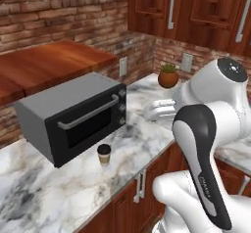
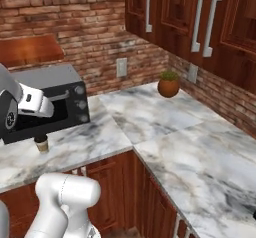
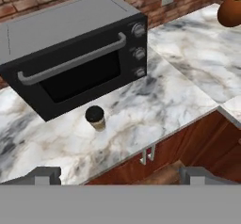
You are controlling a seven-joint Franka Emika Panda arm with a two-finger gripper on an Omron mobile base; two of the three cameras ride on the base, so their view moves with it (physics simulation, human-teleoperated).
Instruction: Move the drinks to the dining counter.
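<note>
We see 1 paper cup [image 3: 95, 118] upright on the marble worktop [image 3: 179, 91], just before the toaster oven [image 3: 75, 53]. Our gripper [image 3: 117, 175] hovers above, spread wide and empty. We judge it light and crushable, best pinched gently at mid-wall under the lid.

arm [image 1: 206, 144]: glossy white shells | joints: dark grey/black caps | pincer [image 3: 117, 175]: sm. grey tips

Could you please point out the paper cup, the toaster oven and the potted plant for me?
paper cup [image 3: 95, 117]: hand view, on its black lid.
toaster oven [image 1: 83, 128]: left base view, on its dark glass door.
potted plant [image 2: 168, 87]: right base view, on its round brown pot.
</note>
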